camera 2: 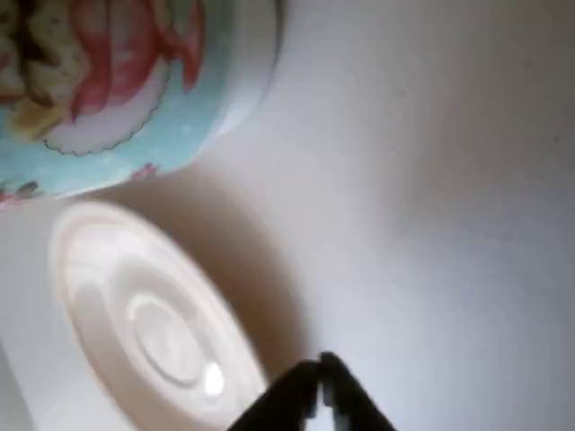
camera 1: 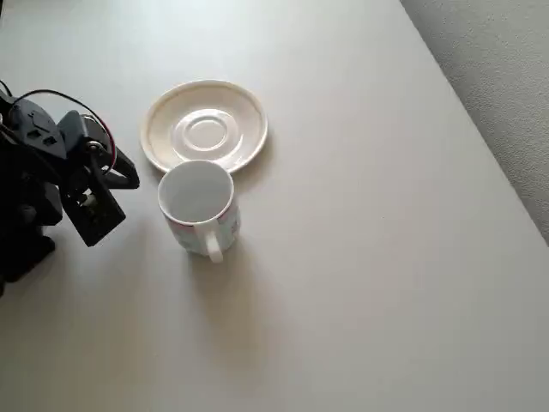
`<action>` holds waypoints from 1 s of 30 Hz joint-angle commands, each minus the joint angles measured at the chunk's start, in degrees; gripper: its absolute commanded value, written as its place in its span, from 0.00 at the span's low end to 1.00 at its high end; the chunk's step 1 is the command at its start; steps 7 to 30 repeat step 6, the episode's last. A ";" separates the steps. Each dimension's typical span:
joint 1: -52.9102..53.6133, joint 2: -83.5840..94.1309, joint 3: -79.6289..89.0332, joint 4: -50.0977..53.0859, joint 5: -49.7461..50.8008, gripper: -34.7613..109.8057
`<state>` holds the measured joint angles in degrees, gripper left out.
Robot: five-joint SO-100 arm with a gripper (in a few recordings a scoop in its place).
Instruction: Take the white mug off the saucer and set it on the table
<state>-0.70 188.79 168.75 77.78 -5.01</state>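
Note:
The white mug [camera 1: 199, 206] stands upright on the table [camera 1: 360, 257], just below the saucer [camera 1: 204, 126] in the overhead view, with its handle pointing toward the picture's bottom. The saucer lies bare, with nothing in its well. Whether the mug's side touches the saucer's rim I cannot tell. My black gripper [camera 1: 130, 178] sits to the left of the mug, apart from it. In the wrist view its fingertips [camera 2: 305, 395] meet, so the gripper [camera 2: 320, 375] is shut with nothing in it. There the mug [camera 2: 117, 81], with red and pale blue markings, is at the top left, and the saucer [camera 2: 153, 323] below it.
The table's straight edge [camera 1: 480, 129] runs diagonally down the right side of the overhead view, with grey textured floor [camera 1: 506, 60] beyond it. The arm's black body [camera 1: 34, 197] takes up the left edge. Open tabletop stretches to the right of and below the mug.

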 commanded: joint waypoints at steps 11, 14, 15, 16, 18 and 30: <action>0.79 0.09 0.09 -0.09 0.26 0.23; 0.79 0.09 0.09 -0.09 0.26 0.23; 0.79 0.09 0.09 -0.09 0.26 0.23; 0.79 0.09 0.09 -0.09 0.26 0.23; 0.79 0.09 0.09 -0.09 0.26 0.23; 0.79 0.09 0.09 -0.09 0.26 0.23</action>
